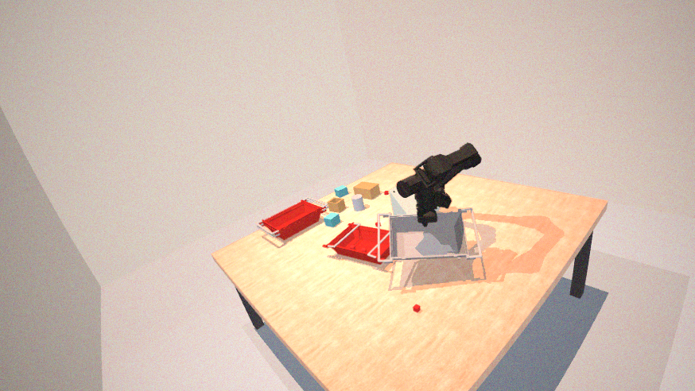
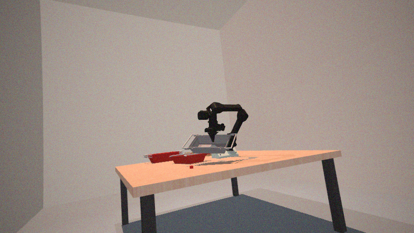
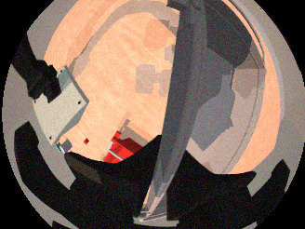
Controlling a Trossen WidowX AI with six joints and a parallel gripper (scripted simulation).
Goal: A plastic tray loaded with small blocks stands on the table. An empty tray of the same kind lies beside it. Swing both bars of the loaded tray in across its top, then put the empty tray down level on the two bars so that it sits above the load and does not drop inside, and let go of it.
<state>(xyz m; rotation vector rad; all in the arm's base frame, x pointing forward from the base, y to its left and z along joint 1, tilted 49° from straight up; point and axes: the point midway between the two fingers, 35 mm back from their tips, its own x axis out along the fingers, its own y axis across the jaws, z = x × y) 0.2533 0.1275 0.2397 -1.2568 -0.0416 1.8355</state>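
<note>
Exterior view: the jaws point(image 1: 426, 223) point(image 2: 213, 141) grip the grey tray point(image 1: 393, 242) point(image 2: 207, 150) point(image 3: 179, 100) by its wall, below them.

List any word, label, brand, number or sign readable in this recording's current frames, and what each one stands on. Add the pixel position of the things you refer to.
None can be read. The gray tray point(image 1: 426, 257) point(image 2: 207, 151) point(image 3: 179, 93), the end effector point(image 1: 425, 222) point(image 2: 213, 140) and the table point(image 1: 340, 315) point(image 2: 289, 159) show no legible lettering.

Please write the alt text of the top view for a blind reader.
A black robot arm's gripper holds a tilted grey tray above a wooden table. Left of it stands a red tray with bars across its top; another red tray lies farther left.
</note>
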